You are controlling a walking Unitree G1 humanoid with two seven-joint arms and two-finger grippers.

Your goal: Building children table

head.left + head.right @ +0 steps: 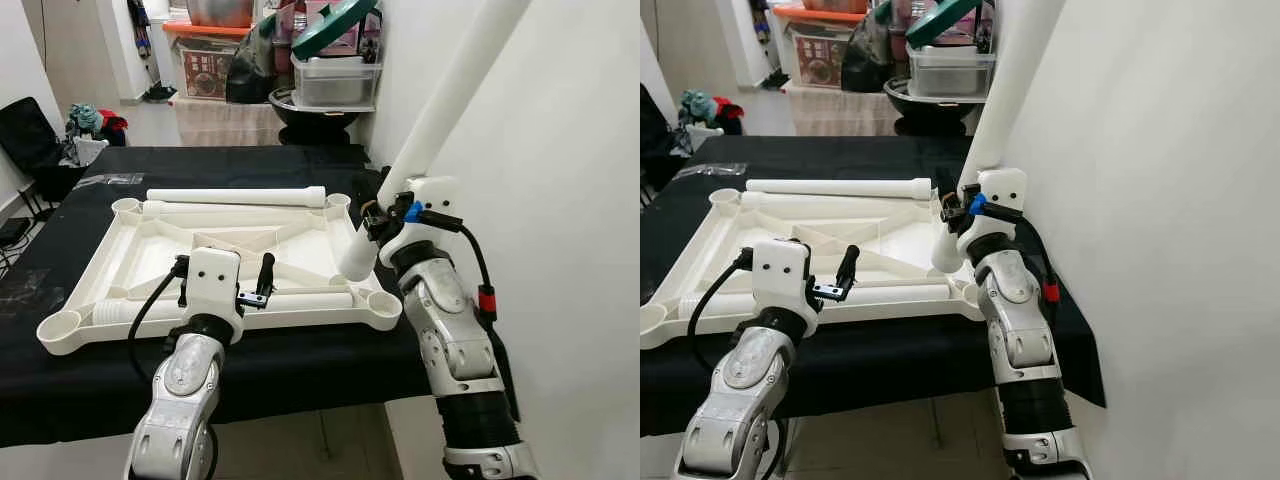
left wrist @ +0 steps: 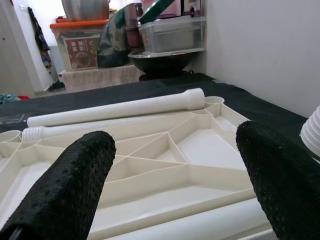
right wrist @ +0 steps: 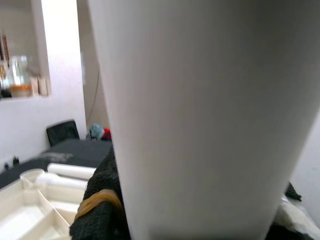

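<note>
Two white table legs (image 1: 236,197) lie loose side by side along the far edge of the upturned cream tabletop (image 1: 150,255), which rests underside up on the black-draped worktop (image 1: 300,365). I note a third leg (image 1: 300,297) lying along the tabletop's near rail, between the two near corner sockets.

I see the right gripper (image 1: 372,222) clamped on a fourth leg (image 1: 440,110). That leg stands steeply tilted, its upper end rising out of the top of the head views beside the white wall (image 1: 570,200). Its ribbed lower end (image 1: 357,262) sits over the right side of the tabletop, just inboard of the near right corner socket (image 1: 384,308); I cannot tell whether it touches the plastic. In the right wrist view the leg's shaft (image 3: 200,115) is pressed against one black finger (image 3: 102,200).

My left gripper (image 1: 262,290) hovers above the near rail of the tabletop with its fingers spread wide and nothing between them. In the left wrist view both fingers (image 2: 65,185) frame the ribbed underside of the tabletop and the two loose legs beyond.

Behind the worktop I record stacked storage boxes (image 1: 335,80) and a black chair (image 1: 35,145) at the far left.
</note>
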